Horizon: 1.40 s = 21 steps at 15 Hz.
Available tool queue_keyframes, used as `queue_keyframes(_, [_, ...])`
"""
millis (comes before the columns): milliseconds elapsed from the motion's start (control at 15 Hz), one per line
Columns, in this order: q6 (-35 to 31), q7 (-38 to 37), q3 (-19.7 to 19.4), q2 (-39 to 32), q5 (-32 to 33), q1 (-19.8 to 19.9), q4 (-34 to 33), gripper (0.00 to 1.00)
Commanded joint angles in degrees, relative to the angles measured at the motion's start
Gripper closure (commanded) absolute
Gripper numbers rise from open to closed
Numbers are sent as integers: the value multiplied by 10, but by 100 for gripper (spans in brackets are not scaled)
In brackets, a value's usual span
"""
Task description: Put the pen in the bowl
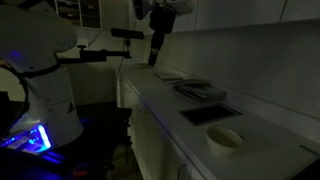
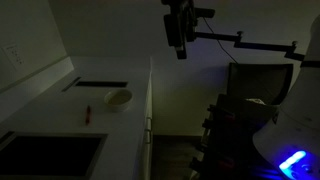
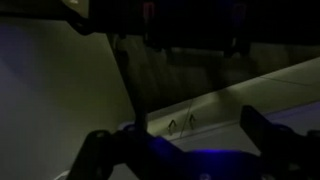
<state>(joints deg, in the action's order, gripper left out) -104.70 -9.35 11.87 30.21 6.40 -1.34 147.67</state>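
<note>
Pincer [image 3: 175, 140] hangs high above the bench [image 2: 55, 100], jaws wide apart and empty; pen [image 2: 87, 115] lies there near the bowl [image 2: 119, 98], outside it. Grasping, carrying and dropping all remain, I judge.

claw [image 3: 182, 142]: fingers apart | pale surface [image 3: 50, 95] behind | blue glow [image 3: 200, 166] below | dim

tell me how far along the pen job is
Nothing looks done yet: the pen lies on the counter beside the bowl, not in it. In hand: nothing; the gripper hangs high up, open and empty, away from both. Left: reach down, grasp the pen, drop it in the bowl.
</note>
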Motion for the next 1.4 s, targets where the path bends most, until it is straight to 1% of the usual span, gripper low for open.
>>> queue_keyframes(0, [2,-6,-13,-2,6,-15,-1,0])
queue_keyframes(200, [-3,3,-17,-5,4,-17,-2,0])
queue_keyframes(267, [-11,27,-25,-11,-3,-23,-4,0])
queue_keyframes(333, [-24,76,-40,-20,-10,-36,-6,0])
queue_keyframes(467, [-51,135,-52,-52,5,-44,-20,0])
queue_keyframes(733, [-140,258,-76,-156,16,-52,-65,0])
queue_keyframes(867, [-172,313,-75,-215,16,-55,-98,0])
queue_keyframes(1000, [-191,363,-68,-272,14,-59,-138,0])
queue_keyframes(1200, [-191,436,-52,-341,16,-67,-199,0])
queue_keyframes(1333, [-186,482,-38,-374,18,-70,-231,0])
